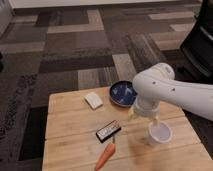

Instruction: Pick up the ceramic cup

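Observation:
The ceramic cup [159, 133] is small, white and round, and stands upright on the right part of the wooden table [70, 145]. My white arm reaches in from the right. Its gripper [144, 117] hangs just above and to the left of the cup, near the cup's rim. The two tan fingertips [132, 114] stand apart, so the gripper is open and holds nothing. The arm's bulky wrist hides the right edge of the blue bowl.
A wide dark blue bowl [121, 93] sits at the table's back edge, just behind the gripper. A white rectangular block [93, 100] lies to its left. A black packaged bar [108, 130] and an orange carrot [105, 156] lie mid-table front. Carpet floor surrounds the table.

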{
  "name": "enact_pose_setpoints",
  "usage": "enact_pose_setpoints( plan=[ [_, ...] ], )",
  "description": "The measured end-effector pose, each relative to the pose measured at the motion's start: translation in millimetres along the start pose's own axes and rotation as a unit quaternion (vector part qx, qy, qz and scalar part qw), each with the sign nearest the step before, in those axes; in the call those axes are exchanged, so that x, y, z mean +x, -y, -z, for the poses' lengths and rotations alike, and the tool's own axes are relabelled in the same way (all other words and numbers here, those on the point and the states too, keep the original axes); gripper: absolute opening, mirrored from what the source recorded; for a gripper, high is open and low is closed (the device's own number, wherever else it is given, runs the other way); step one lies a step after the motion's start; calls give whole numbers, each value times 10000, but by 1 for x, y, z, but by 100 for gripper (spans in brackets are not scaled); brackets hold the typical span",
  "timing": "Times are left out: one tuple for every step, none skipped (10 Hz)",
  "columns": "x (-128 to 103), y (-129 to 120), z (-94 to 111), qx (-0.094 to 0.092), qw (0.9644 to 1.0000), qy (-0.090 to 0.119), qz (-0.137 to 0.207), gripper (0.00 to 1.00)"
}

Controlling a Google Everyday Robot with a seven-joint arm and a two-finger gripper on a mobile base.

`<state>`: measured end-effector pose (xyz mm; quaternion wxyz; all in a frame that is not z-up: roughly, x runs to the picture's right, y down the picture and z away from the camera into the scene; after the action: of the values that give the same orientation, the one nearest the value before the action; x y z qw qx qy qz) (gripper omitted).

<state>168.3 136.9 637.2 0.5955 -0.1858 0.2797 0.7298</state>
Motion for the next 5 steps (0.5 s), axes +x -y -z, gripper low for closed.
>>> enact_pose_setpoints(
  plan=[
    [5,4,-7,59,9999,-93,-8,65],
    [7,11,-14,105,9998,-164,-73,65],
    [9,15,-19,119,9996,-224,-126,65],
    [8,21,-28,145,9993,-290,-192,65],
    [6,23,-37,124,9991,-327,-224,65]
  ],
)
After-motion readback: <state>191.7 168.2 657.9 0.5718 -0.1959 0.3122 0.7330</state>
